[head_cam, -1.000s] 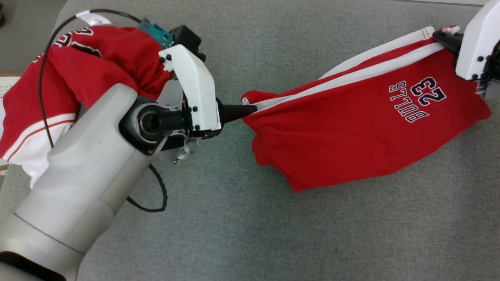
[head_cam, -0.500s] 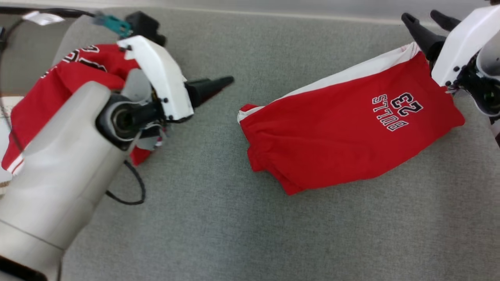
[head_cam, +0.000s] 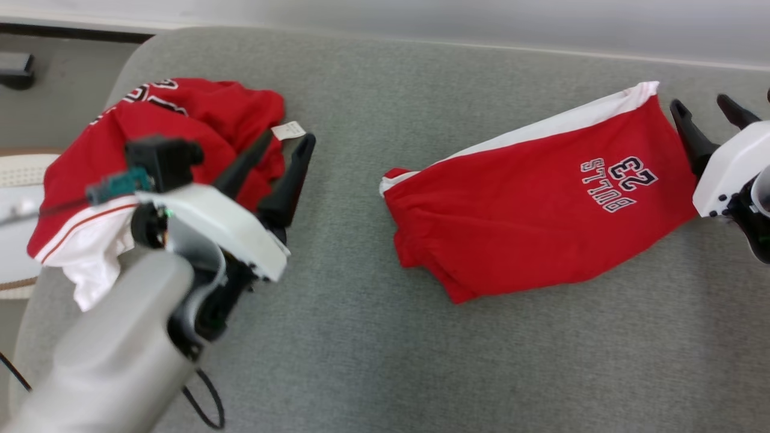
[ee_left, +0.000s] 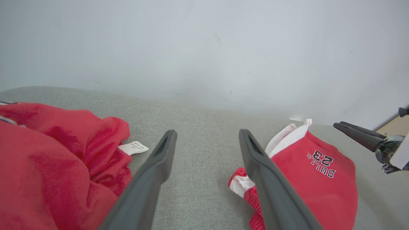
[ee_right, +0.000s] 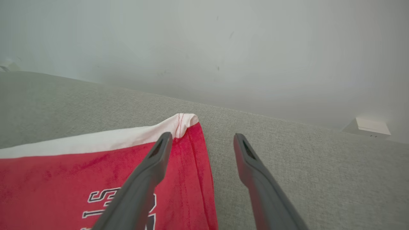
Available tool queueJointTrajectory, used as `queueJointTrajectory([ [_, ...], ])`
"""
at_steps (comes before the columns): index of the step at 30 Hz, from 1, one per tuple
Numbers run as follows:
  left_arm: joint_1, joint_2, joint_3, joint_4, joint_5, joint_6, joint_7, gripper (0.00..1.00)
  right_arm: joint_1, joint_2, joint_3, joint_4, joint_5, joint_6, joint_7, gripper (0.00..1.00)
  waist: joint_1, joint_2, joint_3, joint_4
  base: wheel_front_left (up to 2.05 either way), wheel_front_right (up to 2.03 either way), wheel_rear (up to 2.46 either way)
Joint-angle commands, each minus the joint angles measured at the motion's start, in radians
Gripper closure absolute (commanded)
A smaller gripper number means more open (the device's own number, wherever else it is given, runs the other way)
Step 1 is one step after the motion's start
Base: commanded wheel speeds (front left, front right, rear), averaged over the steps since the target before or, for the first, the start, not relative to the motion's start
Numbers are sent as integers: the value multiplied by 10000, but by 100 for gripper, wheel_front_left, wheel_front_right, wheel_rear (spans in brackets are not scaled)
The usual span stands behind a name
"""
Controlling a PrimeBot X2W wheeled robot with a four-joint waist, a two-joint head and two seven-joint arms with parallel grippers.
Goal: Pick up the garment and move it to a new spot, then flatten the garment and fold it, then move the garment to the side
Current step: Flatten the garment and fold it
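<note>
The garment point(head_cam: 535, 198), red shorts with a white side stripe and "BULLS 23" lettering, lies folded on the grey table point(head_cam: 373, 349) right of centre; it also shows in the left wrist view point(ee_left: 319, 179) and the right wrist view point(ee_right: 96, 172). My left gripper point(head_cam: 284, 141) is open, well to the left of it, fingers over the edge of a second red garment. My right gripper point(head_cam: 704, 108) is open just past the shorts' right end, holding nothing. In its own wrist view the right gripper point(ee_right: 200, 139) hovers above the shorts' white-trimmed corner.
A second red and white garment point(head_cam: 150, 138) lies crumpled at the table's left end, a white tag point(head_cam: 287, 130) sticking out. A pale round object point(head_cam: 18, 222) sits beyond the left edge. A white wall point(ee_left: 204, 48) runs behind the table.
Both grippers let go of the shorts and opened. The shorts dropped flat onto the table. The left arm drew back to the left; the camera view also shifted.
</note>
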Motion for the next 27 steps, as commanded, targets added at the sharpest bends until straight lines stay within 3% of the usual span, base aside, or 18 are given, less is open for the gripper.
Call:
queueJointTrajectory([
  [1,460,-39,17,-303,222,214,-406,0,-91,-15,69,249,-65,-23,145,0,0,0,220,295,0,0,0],
  [7,1856,-449,15,-1193,544,844,-1454,0,-446,-146,354,1230,150,-24,1102,0,0,0,537,985,0,0,0],
  [16,3326,-1188,339,-1630,408,940,-1717,0,-319,-31,772,2281,569,-11,3449,0,0,0,475,1480,0,0,0],
  [17,3446,-1270,362,-1645,420,916,-1725,0,-256,-8,769,2321,665,-10,3685,12,0,0,456,1497,0,0,0],
  [18,3550,-1324,412,-1661,470,899,-1734,0,-190,18,780,2307,767,-7,3947,52,0,0,436,1507,0,0,0],
  [19,3624,-1357,467,-1669,526,899,-1719,0,-148,18,779,2258,864,-1,4127,70,0,0,418,1504,0,0,0],
  [20,3701,-1389,526,-1679,589,889,-1726,0,-128,-27,788,2185,938,-2,4187,100,0,0,397,1498,0,0,0],
  [27,4010,-1318,928,-1651,2335,1183,-1729,0,-249,-101,560,2064,1201,-17,3091,100,0,0,-98,1181,0,0,0],
])
